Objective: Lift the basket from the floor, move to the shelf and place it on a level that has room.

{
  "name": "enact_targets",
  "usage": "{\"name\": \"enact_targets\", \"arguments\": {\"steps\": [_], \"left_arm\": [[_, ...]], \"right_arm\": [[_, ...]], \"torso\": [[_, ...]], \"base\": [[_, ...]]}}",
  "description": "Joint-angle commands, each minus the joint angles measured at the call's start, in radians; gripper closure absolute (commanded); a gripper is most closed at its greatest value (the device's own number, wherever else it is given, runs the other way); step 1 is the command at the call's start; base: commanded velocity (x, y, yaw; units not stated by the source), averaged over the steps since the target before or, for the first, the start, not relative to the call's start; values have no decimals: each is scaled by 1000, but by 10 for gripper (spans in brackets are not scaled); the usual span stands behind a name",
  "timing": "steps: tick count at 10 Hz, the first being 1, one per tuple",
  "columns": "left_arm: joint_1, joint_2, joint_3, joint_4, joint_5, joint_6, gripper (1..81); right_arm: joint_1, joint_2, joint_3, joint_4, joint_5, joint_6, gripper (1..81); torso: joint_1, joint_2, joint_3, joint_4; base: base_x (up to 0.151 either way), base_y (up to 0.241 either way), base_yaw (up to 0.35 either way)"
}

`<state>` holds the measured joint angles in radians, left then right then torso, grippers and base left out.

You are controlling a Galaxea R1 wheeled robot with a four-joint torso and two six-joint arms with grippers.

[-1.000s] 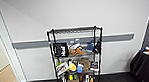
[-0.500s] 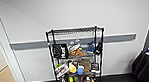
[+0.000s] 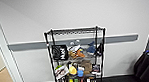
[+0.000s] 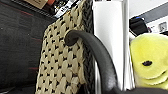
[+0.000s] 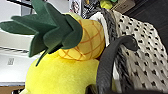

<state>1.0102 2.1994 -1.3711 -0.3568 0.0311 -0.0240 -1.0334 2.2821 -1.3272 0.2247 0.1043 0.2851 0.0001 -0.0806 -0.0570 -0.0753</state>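
Fingers of either gripper hidden; each most likely grips a basket handle. Close at both wrists: the basket (image 4: 62, 65), cream weave with dark rim, one dark loop handle (image 4: 97, 57) arching past each camera, carrying a yellow plush (image 5: 62, 72) and a pineapple toy (image 5: 82, 40). Dead ahead at twelve o'clock: the shelf (image 3: 76, 57), black wire, top level (image 3: 75, 31) bare, lower tiers crowded.

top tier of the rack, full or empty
Empty, as far as the head view shows: the top tier is bare wire grid, while the lower tiers are crowded with items.
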Motion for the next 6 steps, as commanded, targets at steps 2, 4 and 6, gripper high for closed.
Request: {"name": "enact_targets", "arguments": {"steps": [2,4,6], "left_arm": [[-124,-16,61,21,4,13,811],[-124,-18,59,21,4,13,811],[-126,-16,59,22,4,13,811]], "right_arm": [[111,-8,54,18,-17,12,811],[111,-7,54,18,-17,12,811],[111,-7,51,18,-15,12,811]], "torso": [[0,0,0,0],[0,0,0,0],[0,0,0,0]], "base": [[95,0,0],[93,0,0],[93,0,0]]}}
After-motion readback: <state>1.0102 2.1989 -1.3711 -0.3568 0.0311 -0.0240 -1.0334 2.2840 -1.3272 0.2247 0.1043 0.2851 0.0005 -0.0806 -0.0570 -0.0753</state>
